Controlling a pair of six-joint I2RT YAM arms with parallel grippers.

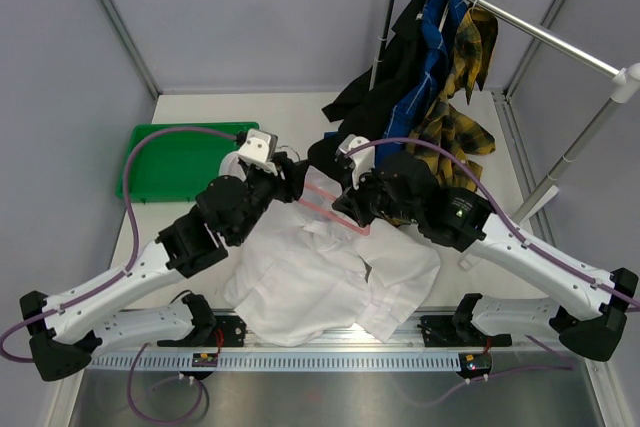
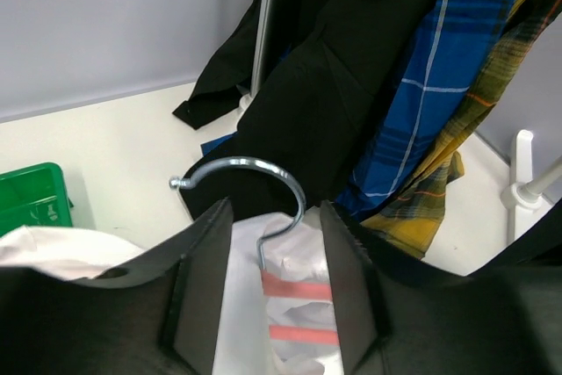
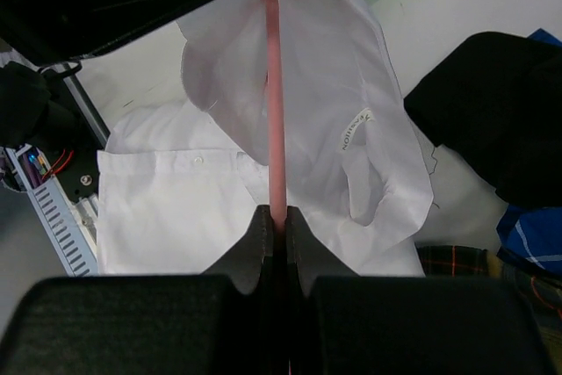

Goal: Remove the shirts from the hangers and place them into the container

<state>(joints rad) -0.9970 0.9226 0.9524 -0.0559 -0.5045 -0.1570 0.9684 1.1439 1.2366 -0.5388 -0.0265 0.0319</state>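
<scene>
Off-white table (image 1: 250, 112), grey walls all round, so here's how it sits. The right gripper (image 3: 275, 219) has its jaws pressed together on the pink hanger (image 3: 273, 103), pinching one thin bar of it. That bar runs straight away from the fingers, over the white shirt (image 3: 176, 208).

The left gripper (image 2: 274, 292) is spread, with the hanger's silvery hook (image 2: 250, 167) standing up in the gap between its fingers. Can't tell if the wire touches either one.

The white shirt's collar end is draped around the hanger. The rest lies crumpled on the table between the two arms, near the front edge.

The green tray (image 1: 175, 167) is at the back left, just behind the left arm, and the shirt isn't in it. Back right, the black shirt (image 1: 385, 97), blue plaid shirt (image 1: 432, 37) and yellow-and-black plaid shirt (image 1: 470, 47) hang from the rail (image 1: 540, 32), the black one trailing onto the table.
</scene>
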